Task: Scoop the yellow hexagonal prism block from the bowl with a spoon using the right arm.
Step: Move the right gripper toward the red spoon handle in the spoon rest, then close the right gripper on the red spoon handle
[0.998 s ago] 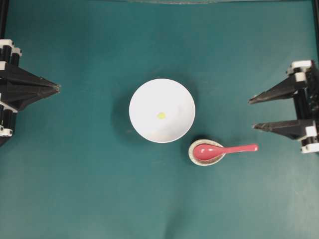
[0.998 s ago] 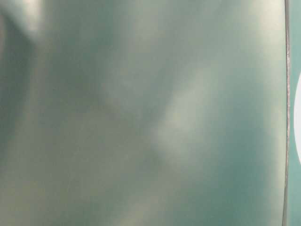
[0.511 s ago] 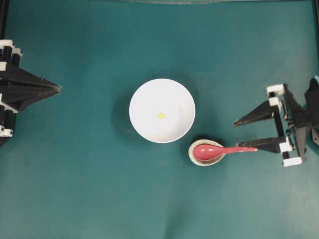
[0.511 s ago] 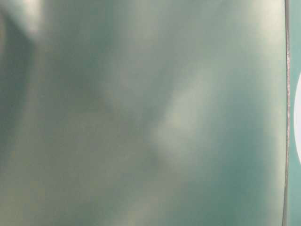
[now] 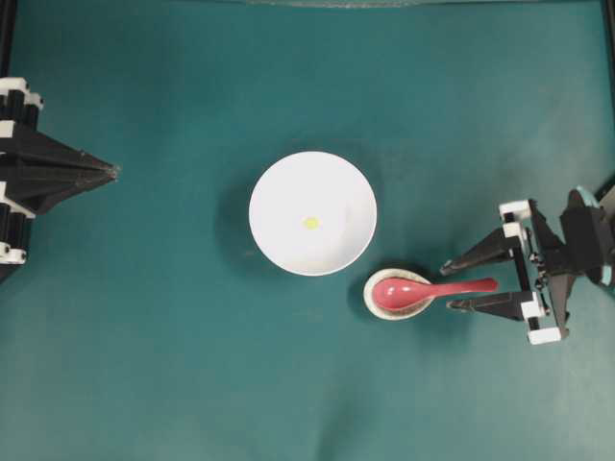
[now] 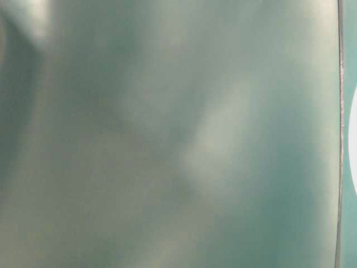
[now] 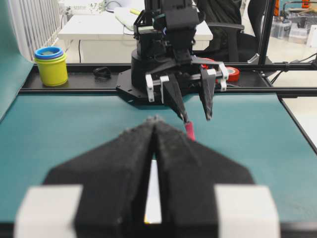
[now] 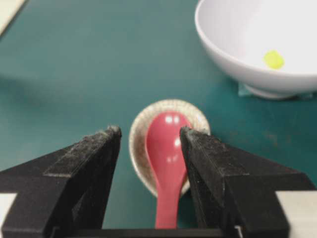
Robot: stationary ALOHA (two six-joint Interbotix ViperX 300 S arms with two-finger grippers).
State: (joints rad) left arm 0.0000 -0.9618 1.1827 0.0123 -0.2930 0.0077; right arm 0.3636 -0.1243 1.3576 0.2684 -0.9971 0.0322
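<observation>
Now right tool (image 5: 450, 285) wide open astride spoon (image 5: 423, 289) handle.

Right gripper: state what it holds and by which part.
Nothing. The right gripper is open, its fingers either side of the glossy pink-red spoon's handle, not closed on it.

Glossy pink-red ceramic-looking spoon (image 8: 167, 148) shows 2 bright highlights. Round white bowl (image 8: 233, 44): smooth, softly shiny. Speckled off-white spoon rest (image 8: 140, 134): glazed. Teal table (image 5: 173, 365) covering: matt. Black jaws: rough, foam-like pads (image 8: 94, 153).
</observation>
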